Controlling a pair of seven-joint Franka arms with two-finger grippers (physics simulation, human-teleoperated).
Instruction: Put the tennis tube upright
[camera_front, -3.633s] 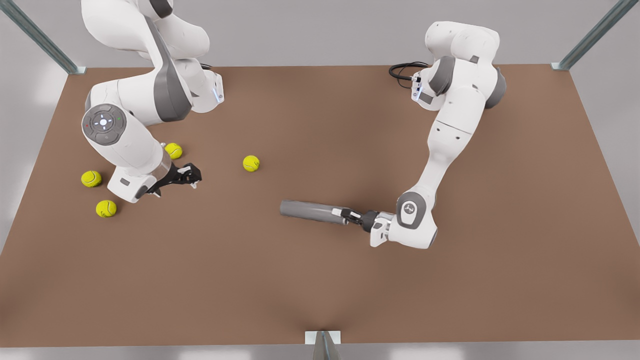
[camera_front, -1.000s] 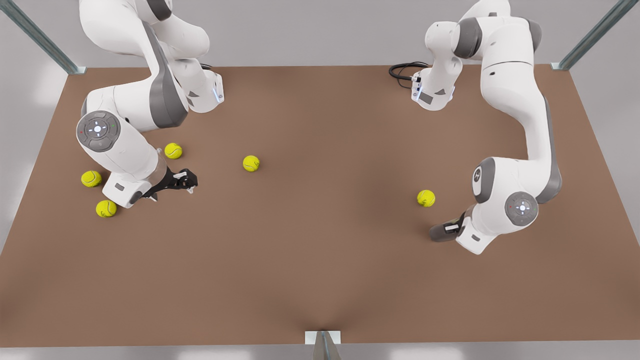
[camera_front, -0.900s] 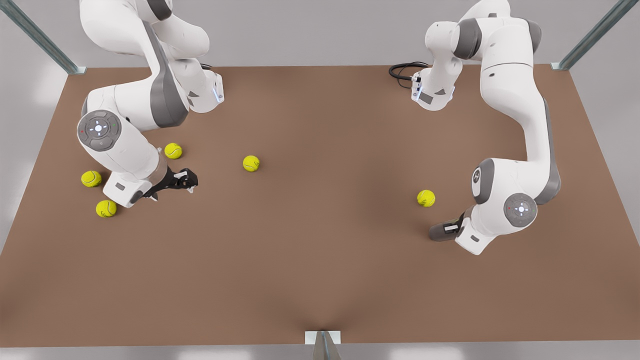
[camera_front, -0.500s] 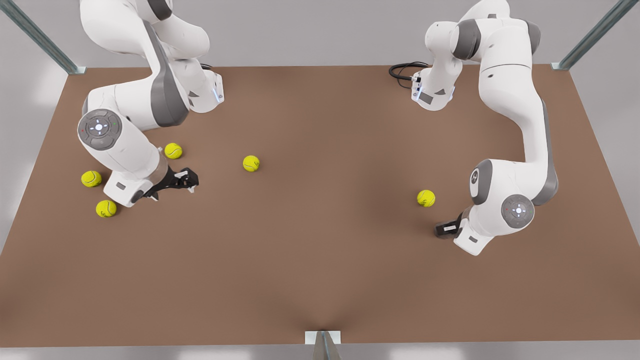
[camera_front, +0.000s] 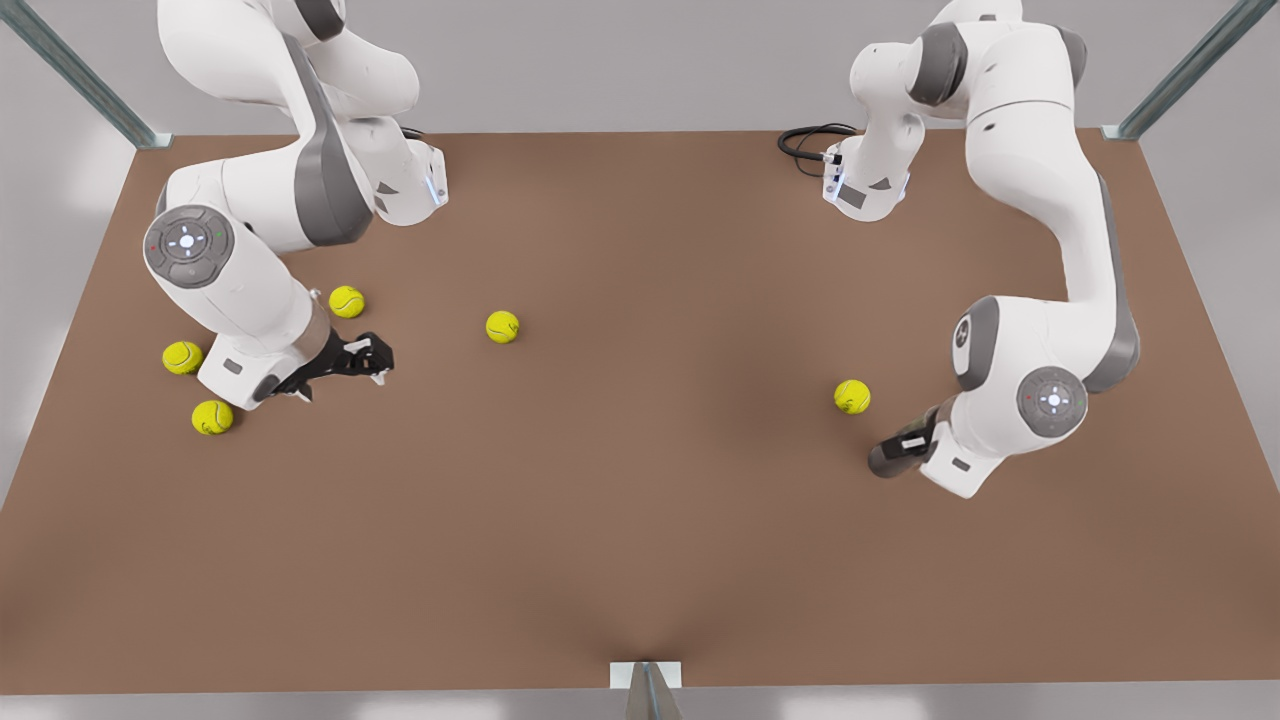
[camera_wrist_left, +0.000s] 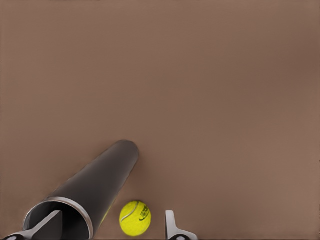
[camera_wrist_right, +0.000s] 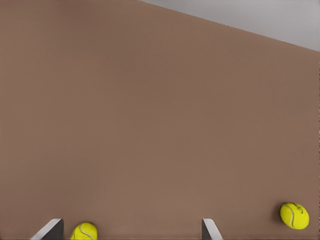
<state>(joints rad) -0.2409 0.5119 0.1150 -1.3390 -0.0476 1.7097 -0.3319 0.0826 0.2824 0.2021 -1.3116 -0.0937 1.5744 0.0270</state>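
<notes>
Left claw (camera_front: 900, 452) wide, right claw (camera_front: 372, 358) spread.

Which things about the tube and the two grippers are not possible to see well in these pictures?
- Tennis tube, front view: the arm's wrist hides most of its length, so its tilt is unclear.
- Left gripper, left wrist view: the picture edge cuts its fingers, so contact with the tube's rim is unclear.
- Right gripper, right wrist view: the edge cuts its fingers and a tennis ball between them.

grey tennis tube (camera_wrist_left: 95, 187), near upright
</notes>
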